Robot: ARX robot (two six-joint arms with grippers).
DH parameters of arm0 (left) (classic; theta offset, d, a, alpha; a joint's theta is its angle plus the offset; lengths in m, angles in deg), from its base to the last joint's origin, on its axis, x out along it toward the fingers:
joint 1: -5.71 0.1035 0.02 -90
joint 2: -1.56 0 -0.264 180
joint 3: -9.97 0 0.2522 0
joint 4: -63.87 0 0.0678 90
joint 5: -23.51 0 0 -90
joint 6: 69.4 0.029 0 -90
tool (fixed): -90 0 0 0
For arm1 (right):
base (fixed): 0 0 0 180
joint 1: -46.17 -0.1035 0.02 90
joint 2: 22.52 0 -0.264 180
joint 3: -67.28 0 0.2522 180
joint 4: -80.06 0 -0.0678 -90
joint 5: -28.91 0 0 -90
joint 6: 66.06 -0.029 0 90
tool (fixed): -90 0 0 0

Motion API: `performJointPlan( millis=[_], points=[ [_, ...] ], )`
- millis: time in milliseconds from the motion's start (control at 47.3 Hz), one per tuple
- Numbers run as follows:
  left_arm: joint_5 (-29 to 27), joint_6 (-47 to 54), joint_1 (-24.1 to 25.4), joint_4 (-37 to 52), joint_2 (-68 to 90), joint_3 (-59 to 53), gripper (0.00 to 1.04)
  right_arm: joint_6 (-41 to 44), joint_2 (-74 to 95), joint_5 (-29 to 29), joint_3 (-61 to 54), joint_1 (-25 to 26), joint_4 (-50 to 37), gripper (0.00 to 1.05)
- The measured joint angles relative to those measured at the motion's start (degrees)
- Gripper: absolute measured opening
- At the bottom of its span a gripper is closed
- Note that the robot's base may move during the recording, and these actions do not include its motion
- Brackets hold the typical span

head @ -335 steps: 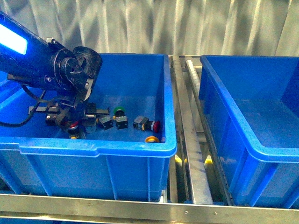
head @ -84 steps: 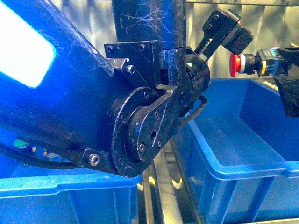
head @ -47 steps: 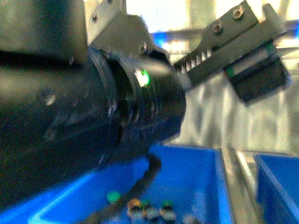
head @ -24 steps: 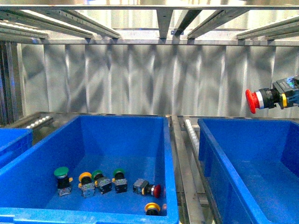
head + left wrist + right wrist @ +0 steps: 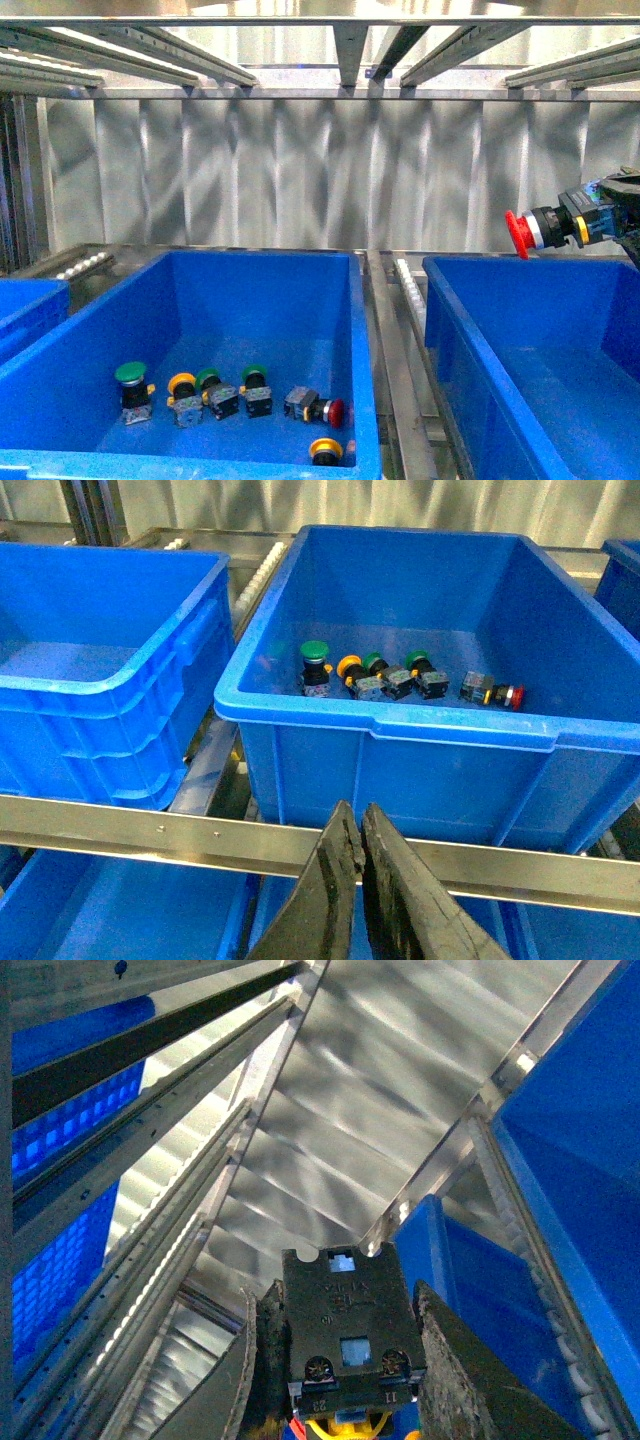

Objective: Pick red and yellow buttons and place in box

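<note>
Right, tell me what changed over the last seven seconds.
The left arm has withdrawn from the middle crate and left the front view. The red button, held by the right gripper, moved over the box. The remaining buttons in the middle crate lie much as before.

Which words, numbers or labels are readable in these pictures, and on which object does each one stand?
None can be read with certainty.
Moulded marks on the black switch body of the red button, held in the right gripper: too small and blurred to read.
Buttons in the middle crate: no legible print.
Crates and metal frame: no text visible.
</note>
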Motion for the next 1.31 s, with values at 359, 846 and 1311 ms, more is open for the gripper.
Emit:
performJointPlan(
  millis=[359, 846, 1311],
  points=[
    [11.72, 0.00, 12.22, -4.48, -4.37, 0.00, 0.03, 2.27, -1.99, -0.96, -0.02, -0.98, 2.32, 0.26],
    [23.26, 0.11, 24.28, -5.95, -5.25, 0.00, 0.03, 2.69, -4.61, -2.21, -2.45, -1.38, 2.67, 0.26],
    [23.28, 0.11, 24.28, -5.95, -5.25, 0.00, 0.68, 3.06, -6.67, -3.67, -4.22, -1.73, 4.00, 0.26]
  ],
)
